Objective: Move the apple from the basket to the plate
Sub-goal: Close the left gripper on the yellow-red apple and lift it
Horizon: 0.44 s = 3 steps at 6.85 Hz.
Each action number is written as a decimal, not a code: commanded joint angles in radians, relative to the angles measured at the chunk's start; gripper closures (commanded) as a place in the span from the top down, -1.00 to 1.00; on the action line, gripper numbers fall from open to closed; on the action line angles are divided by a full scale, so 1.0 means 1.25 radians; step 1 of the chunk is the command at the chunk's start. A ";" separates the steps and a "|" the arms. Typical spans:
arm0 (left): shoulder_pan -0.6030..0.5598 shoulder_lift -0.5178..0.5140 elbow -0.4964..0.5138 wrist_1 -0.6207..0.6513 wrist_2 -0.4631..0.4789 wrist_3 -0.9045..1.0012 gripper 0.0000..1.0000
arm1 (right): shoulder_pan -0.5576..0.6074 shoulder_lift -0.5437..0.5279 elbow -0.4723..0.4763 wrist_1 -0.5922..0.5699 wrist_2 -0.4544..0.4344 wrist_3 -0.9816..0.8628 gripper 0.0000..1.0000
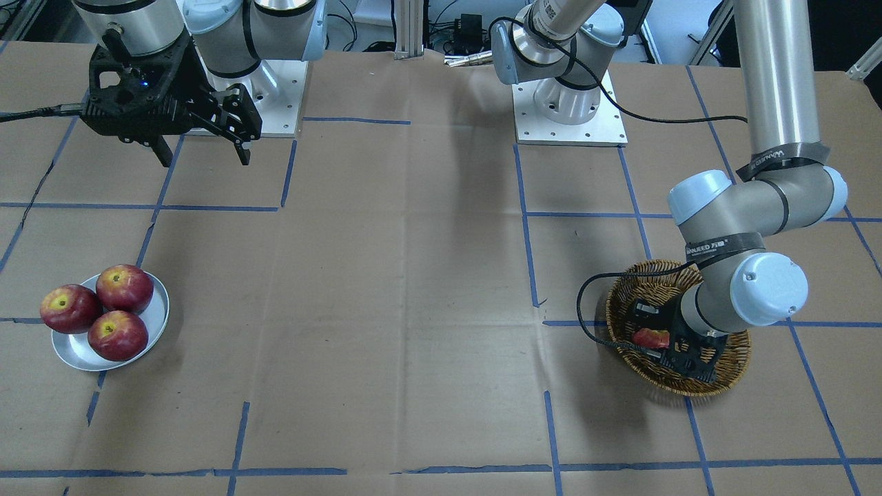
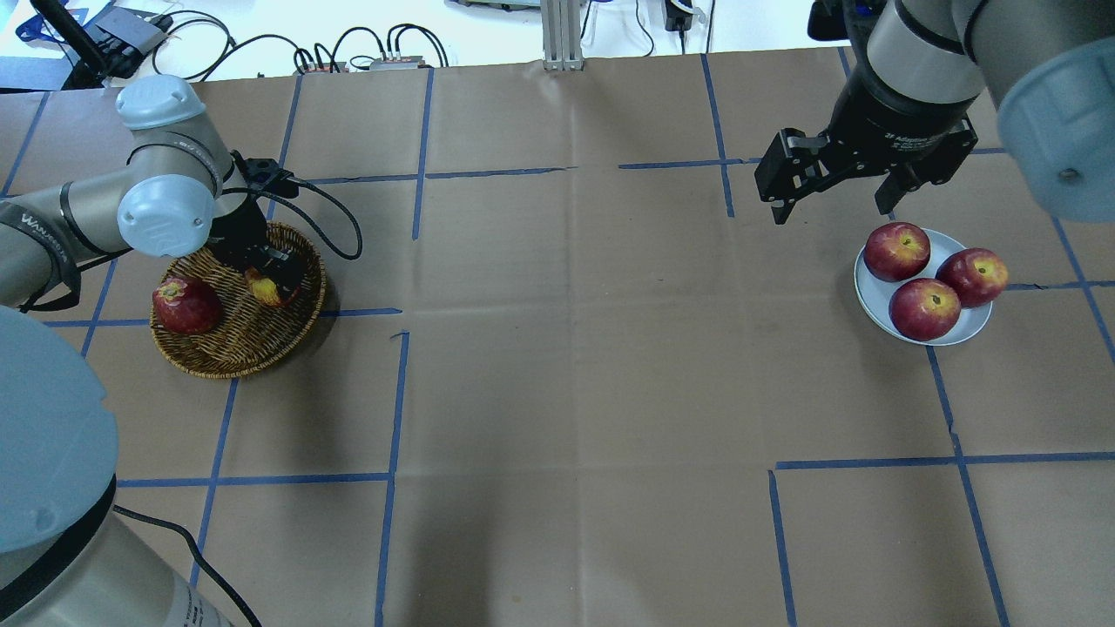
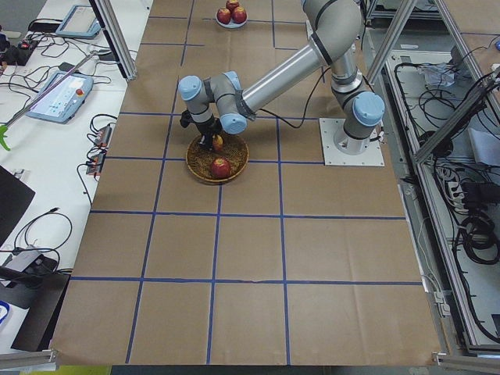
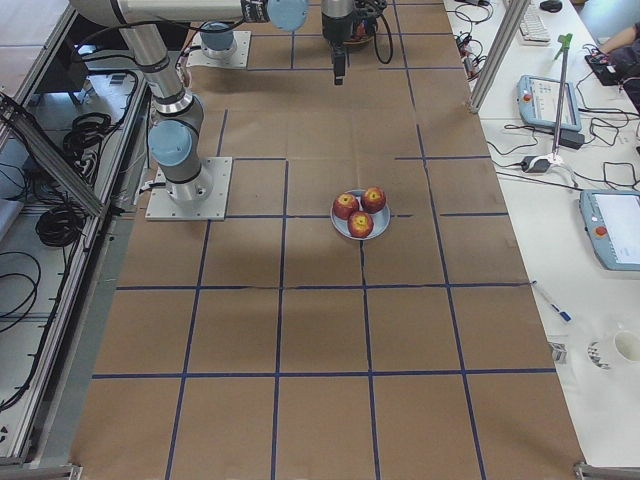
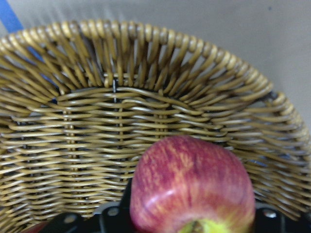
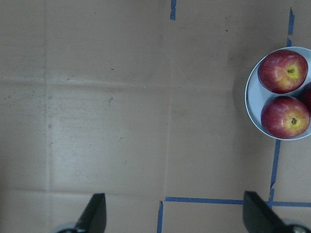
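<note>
The pale streaky pinkish-red apple [image 5: 192,189] with a yellow stem patch sits in the woven wicker basket [image 2: 235,348] at the table's left. My left gripper [image 2: 266,277] is down in the basket, its fingers at the apple's sides, closing on it. The apple also shows in the front view [image 1: 651,337]. The silver-grey plate [image 2: 871,292] lies at the far right. My right gripper [image 2: 833,213] hangs open and empty above the table, just beside the plate.
A dark red apple [image 2: 185,305] lies in the basket's left part. Three glossy red apples [image 2: 925,309] fill most of the plate. Brown paper with blue tape lines covers the table. The left arm's cable [image 2: 340,218] loops beside the basket.
</note>
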 commanded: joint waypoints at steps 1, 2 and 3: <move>-0.032 0.033 0.009 -0.004 -0.024 -0.009 -0.12 | 0.000 0.001 0.003 0.001 -0.001 0.000 1.00; -0.081 0.060 0.009 -0.012 -0.024 -0.071 -0.12 | 0.000 0.001 0.003 0.001 -0.001 0.000 1.00; -0.146 0.084 0.010 -0.012 -0.024 -0.181 -0.12 | 0.000 0.001 0.004 0.001 -0.001 0.000 1.00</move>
